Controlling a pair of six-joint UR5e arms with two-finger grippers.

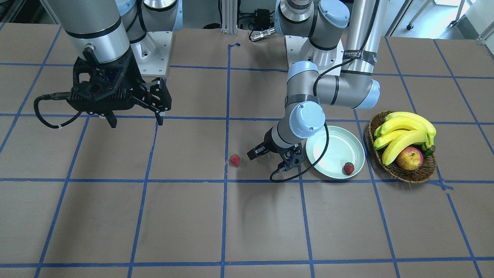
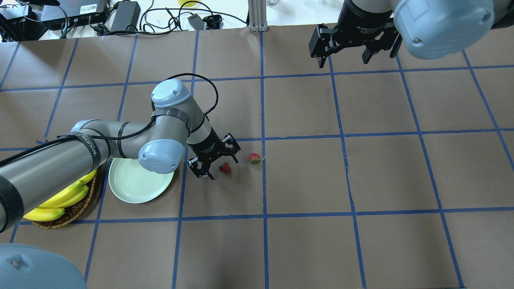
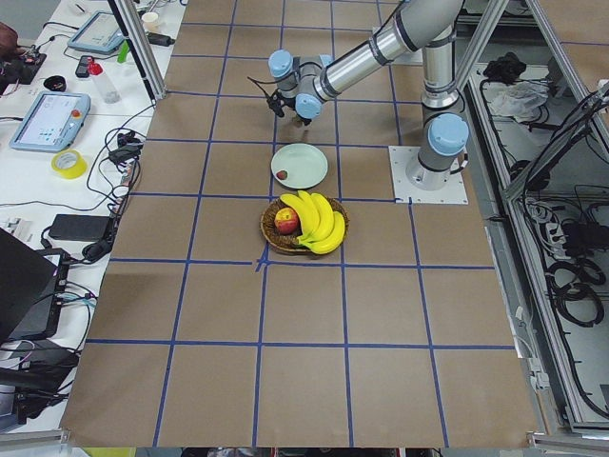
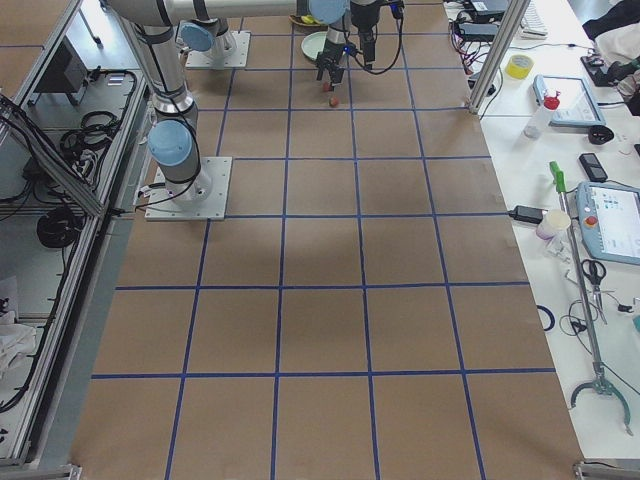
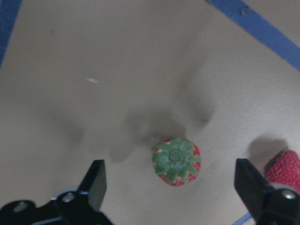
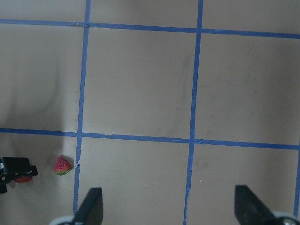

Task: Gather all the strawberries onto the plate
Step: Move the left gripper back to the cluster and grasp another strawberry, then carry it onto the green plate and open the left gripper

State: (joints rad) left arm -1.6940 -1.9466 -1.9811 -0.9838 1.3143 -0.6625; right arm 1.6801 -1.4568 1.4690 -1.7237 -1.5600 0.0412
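We find the table taped off in blue squares, with all task items on the robot's left half. The wicker basket of bananas and an apple stands at the far left and plays no part in the task. Just to its right lies the plate.

The right gripper hangs high over the right half of the table, jaws spread wide and empty, well apart from every fruit. The left gripper is low, just right of the plate. Its jaws are wide, one finger on either side of a strawberry and neither touching it.

We count three strawberries:
- One strawberry in the plate, near its rim.
- One straddled strawberry, upright on the table with its cap up.
- One loose strawberry, just to the right of it.

We judge the task about one third done. Two berries are not yet collected, and the grasp on the nearer one has not yet closed.
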